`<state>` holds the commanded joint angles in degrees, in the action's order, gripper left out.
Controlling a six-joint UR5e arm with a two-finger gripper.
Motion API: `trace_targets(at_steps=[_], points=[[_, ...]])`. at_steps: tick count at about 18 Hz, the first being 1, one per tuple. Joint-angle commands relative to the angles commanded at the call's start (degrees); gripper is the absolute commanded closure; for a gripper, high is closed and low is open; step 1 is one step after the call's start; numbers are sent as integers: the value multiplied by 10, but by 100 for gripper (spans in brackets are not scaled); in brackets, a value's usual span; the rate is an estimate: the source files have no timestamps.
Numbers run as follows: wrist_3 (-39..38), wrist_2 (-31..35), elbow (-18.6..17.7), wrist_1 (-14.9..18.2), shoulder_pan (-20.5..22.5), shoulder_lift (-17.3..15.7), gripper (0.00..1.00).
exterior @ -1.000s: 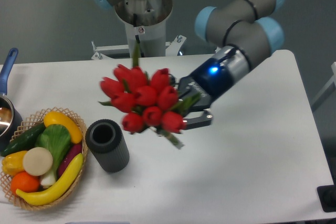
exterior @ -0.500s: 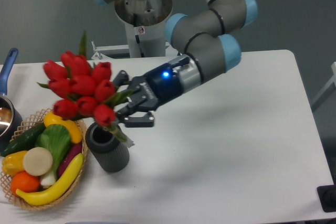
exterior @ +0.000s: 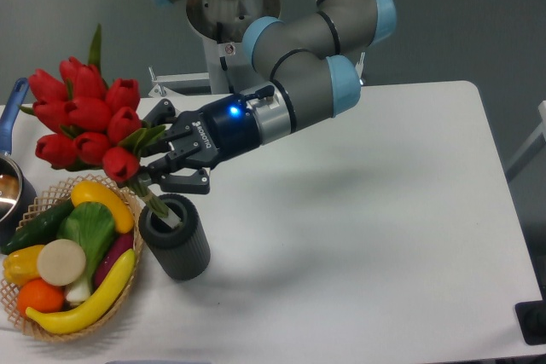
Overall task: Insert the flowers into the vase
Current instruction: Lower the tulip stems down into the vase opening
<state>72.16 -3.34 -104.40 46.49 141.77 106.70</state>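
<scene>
Near the front left corner sits a basket (exterior: 51,330) of fruit. Just beside it stands the vase (exterior: 176,237), stem tips at its mouth. The gripper (exterior: 164,164) squeezes the flowers (exterior: 85,121) above, toward the left edge.

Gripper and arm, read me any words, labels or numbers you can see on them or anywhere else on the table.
Gripper: small white lettering on its black body, too blurred to read.
Arm base: a small red and white sticker, too small to read.
Vase, flowers, basket: no text visible.
</scene>
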Motion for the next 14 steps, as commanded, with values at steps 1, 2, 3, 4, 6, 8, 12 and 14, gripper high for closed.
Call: trace_targets(at_steps=[1, 2, 3, 4, 6, 8, 12, 14], points=[[0, 0, -5, -1, 1, 0, 69], [0, 0, -8, -1, 1, 0, 69], [0, 0, -9, 0, 0, 0, 69], [0, 0, -9, 0, -1, 0, 69], [1, 1, -13, 0, -1, 3, 69], [1, 1, -17, -1, -1, 8, 69], [1, 1, -18, -1, 3, 20, 68], [4, 1, -18, -1, 4, 30, 67]])
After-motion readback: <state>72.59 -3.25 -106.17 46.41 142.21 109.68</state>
